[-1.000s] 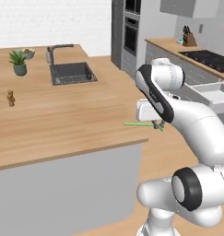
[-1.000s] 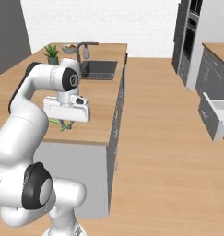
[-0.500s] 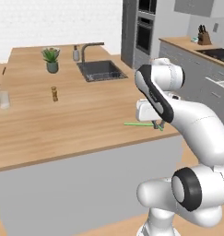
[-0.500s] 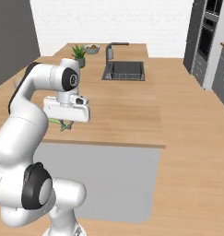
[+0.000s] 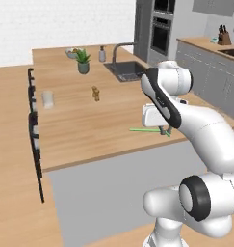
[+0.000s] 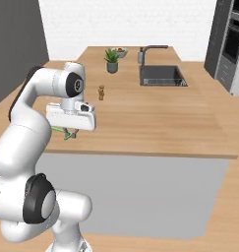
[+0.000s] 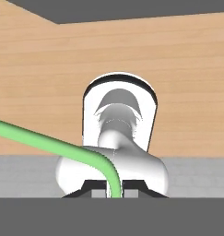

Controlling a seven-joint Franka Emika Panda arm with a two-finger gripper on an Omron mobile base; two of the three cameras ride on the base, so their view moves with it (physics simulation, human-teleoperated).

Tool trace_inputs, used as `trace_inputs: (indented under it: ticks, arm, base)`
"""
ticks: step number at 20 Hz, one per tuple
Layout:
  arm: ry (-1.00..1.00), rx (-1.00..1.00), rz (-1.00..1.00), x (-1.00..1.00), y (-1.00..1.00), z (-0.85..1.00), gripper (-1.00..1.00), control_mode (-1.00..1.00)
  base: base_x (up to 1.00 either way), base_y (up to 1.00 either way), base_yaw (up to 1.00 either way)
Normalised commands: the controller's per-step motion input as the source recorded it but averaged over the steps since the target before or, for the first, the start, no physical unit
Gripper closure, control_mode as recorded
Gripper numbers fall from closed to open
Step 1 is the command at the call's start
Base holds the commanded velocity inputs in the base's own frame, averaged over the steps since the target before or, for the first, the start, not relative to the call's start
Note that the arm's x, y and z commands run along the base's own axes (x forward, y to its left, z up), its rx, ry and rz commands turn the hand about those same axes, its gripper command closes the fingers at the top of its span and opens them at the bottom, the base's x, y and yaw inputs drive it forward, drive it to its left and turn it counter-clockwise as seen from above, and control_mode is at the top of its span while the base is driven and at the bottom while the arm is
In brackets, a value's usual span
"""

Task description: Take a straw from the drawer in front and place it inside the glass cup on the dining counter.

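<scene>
My gripper (image 5: 162, 131) hangs shut on the thin light green straw (image 5: 143, 130), just above the near edge of the wood-topped dining counter (image 5: 89, 130). The straw sticks out sideways to the left of the fingers. From the right side the gripper (image 6: 70, 134) shows under the white hand, with the straw (image 6: 57, 130) pointing left. In the hand view the straw (image 7: 49, 144) bends down between the dark fingertips (image 7: 132, 186). The glass cup (image 5: 48, 99) stands upright far left on the counter, well apart from the gripper. The drawer is out of view.
A potted plant (image 5: 83, 61), a small brown shaker (image 5: 95, 92) and the inset sink (image 5: 128, 70) with its tap sit further back on the counter. Black stools (image 5: 34, 130) line its left side. The wall counter (image 5: 210, 53) and ovens (image 5: 162, 29) stand at the right.
The whole picture has shifted as the base drove: the dining counter now lies squarely ahead and the glass cup has come into view. The gripper has stayed shut on the straw.
</scene>
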Motion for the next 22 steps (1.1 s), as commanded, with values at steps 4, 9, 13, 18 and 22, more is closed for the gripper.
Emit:
trace_inputs:
  ticks: [4,9,13,18,22]
  arm:
    - [0.0,0.0,0.0,0.0,0.0,0.0,1.0,1.0]
    - [0.0,0.0,0.0,0.0,0.0,0.0,1.0,1.0]
    - [0.0,0.0,0.0,0.0,0.0,0.0,1.0,1.0]
    - [0.0,0.0,0.0,0.0,0.0,0.0,1.0,1.0]
    - [0.0,0.0,0.0,0.0,0.0,0.0,1.0,1.0]
  base:
    - [-0.08,1.0,-0.09]
    - [-0.08,1.0,-0.1]
    - [-0.04,1.0,-0.12]
    - [0.0,1.0,-0.22]
    - [0.0,1.0,-0.41]
